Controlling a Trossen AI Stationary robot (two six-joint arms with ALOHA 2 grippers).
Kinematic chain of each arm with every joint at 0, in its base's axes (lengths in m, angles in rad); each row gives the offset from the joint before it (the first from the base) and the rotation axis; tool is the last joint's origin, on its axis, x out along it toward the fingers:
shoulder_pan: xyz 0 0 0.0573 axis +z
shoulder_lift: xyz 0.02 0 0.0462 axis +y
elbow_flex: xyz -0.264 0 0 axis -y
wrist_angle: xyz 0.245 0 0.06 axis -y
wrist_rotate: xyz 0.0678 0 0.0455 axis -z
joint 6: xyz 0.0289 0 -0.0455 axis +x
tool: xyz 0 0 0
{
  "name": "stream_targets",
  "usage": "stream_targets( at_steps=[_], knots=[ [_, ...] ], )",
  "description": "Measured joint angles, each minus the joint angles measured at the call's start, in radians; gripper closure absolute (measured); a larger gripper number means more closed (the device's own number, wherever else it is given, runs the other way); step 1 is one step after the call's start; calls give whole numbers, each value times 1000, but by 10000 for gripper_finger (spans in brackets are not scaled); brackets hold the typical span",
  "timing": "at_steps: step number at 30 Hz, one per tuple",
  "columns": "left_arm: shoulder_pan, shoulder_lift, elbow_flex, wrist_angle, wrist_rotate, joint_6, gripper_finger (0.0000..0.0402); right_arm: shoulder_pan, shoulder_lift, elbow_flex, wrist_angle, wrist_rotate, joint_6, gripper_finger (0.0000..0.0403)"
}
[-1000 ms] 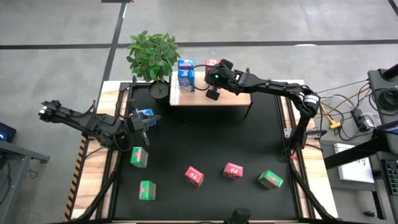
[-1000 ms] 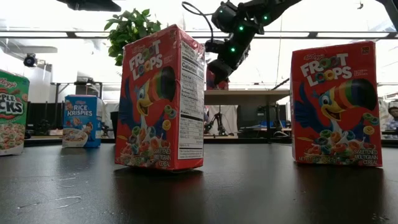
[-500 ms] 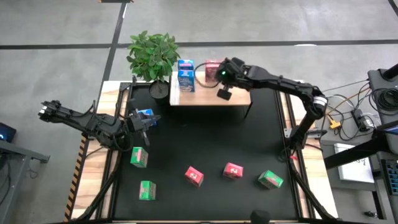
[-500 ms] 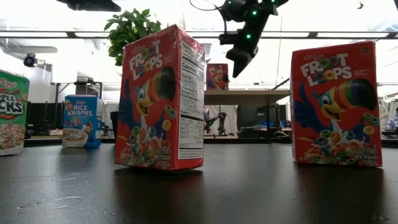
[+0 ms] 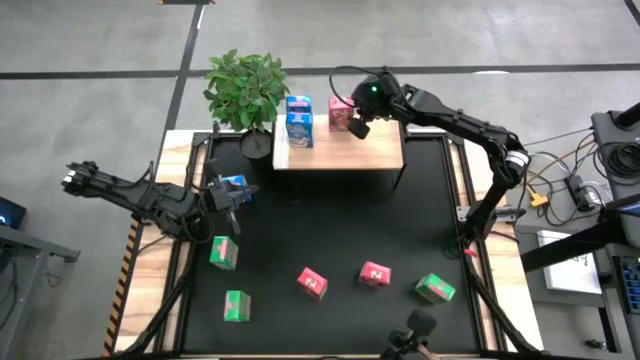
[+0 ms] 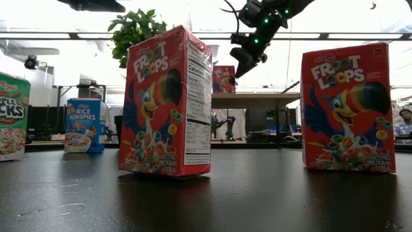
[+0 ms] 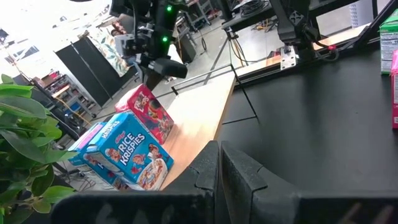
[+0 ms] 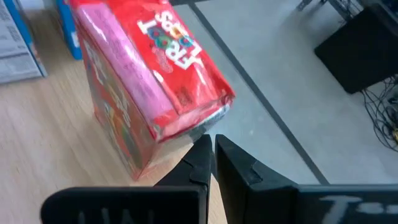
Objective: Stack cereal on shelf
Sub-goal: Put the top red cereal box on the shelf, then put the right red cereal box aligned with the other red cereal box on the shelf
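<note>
On the light-wood shelf (image 5: 375, 155) at the table's far side stand two blue cereal cartons (image 5: 298, 120) and a red one (image 5: 340, 112). My right gripper (image 5: 357, 128) is shut, just to the right of the red carton (image 8: 149, 81), with its fingertips by the carton's top corner. My left gripper (image 7: 219, 149) is shut with nothing in it, at the table's left, by a blue carton (image 5: 232, 185) that stands on the black mat. Two red cartons (image 5: 313, 283) (image 5: 375, 273) and three green ones (image 5: 224, 253) (image 5: 237, 306) (image 5: 435, 289) lie on the mat. My right gripper's shut fingertips (image 8: 205, 152) stand close beside a top corner (image 8: 217, 109) of the red carton on the shelf, coming slanting down from the right. I cannot tell whether they touch it. The carton stands on the shelf board.
A potted plant (image 5: 245, 90) stands at the shelf's left end. In the low view two red cartons (image 6: 168, 103) (image 6: 347, 106) loom large in front. Cables and stands lie off the table's right side (image 5: 575, 190). Bare mat lies between the shelf and the loose cartons.
My right gripper, shut throughout, has gone from in front of the red carton, on the shelf's near side, up and toward the right, then toward the far edge. It now stands at the carton's right side. The wrist has rolled a little.
</note>
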Motion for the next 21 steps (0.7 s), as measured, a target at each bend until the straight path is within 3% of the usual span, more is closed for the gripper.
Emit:
stream_targets(
  at_steps=[12,21],
  knots=[
    [0,0,0,0,0,0,402,2,-6,-1,-41,0,21,390],
    [0,0,0,0,0,-7,402,73,-109,-1,-194,0,119,391]
  ],
)
